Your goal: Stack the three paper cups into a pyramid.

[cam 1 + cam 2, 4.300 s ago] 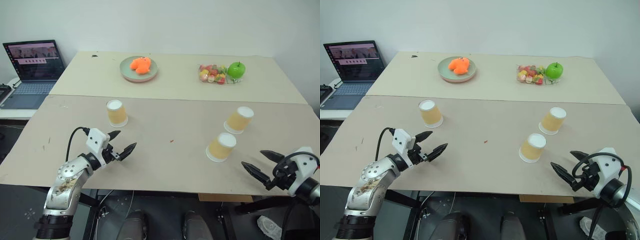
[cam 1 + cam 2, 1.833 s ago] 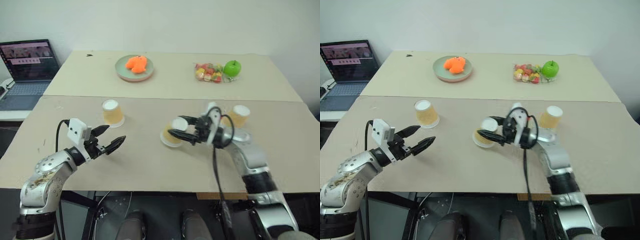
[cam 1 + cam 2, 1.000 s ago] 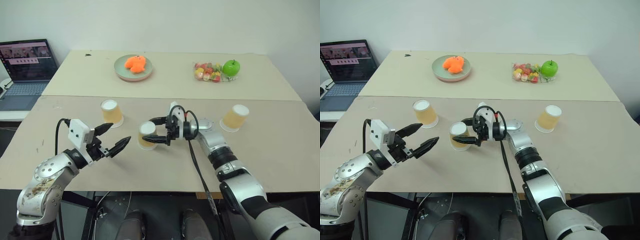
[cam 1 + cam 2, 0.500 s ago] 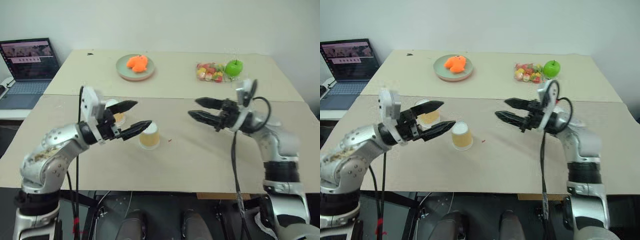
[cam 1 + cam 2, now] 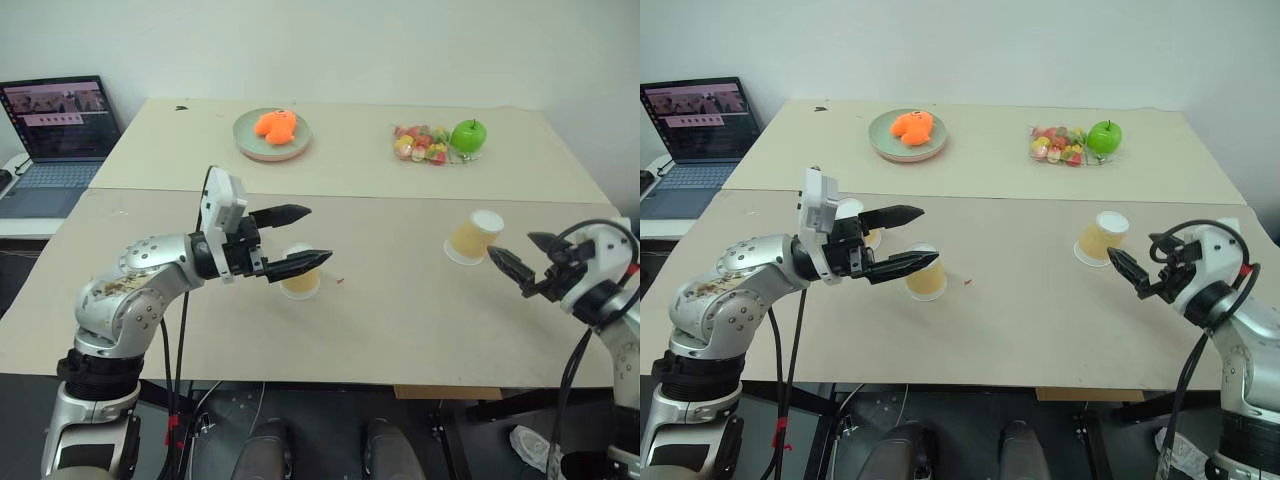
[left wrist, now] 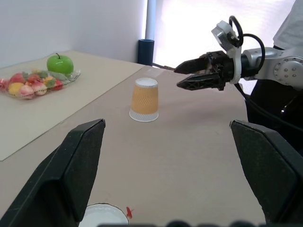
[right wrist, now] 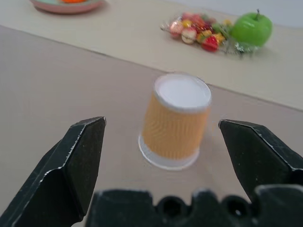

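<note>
The left gripper has its two black fingers spread wide apart, and they hold nothing. It points sideways toward the robot's right, level with the desk, at the end of a bent left arm that is lifted up above the desk. A middle cup stands upside down on the desk, partly behind the lower finger, and does not seem to touch it. A second cup stands just behind the left gripper, and the gripper hides most of it.

The right gripper also has its fingers wide open, and it holds nothing. It floats near the right edge of the desk, pointing forward and to the robot's left. A third cup stands upside down on the desk a little way in front of the right fingers. In the right wrist view it sits in line with the gap between them, but the fingers do not touch it.

All three cups stand apart on the front part of the desk. None sits on another. At the far side of the desk there is a plate with an orange toy, a bag of sweets and a green apple. A laptop sits open off to the left.
</note>
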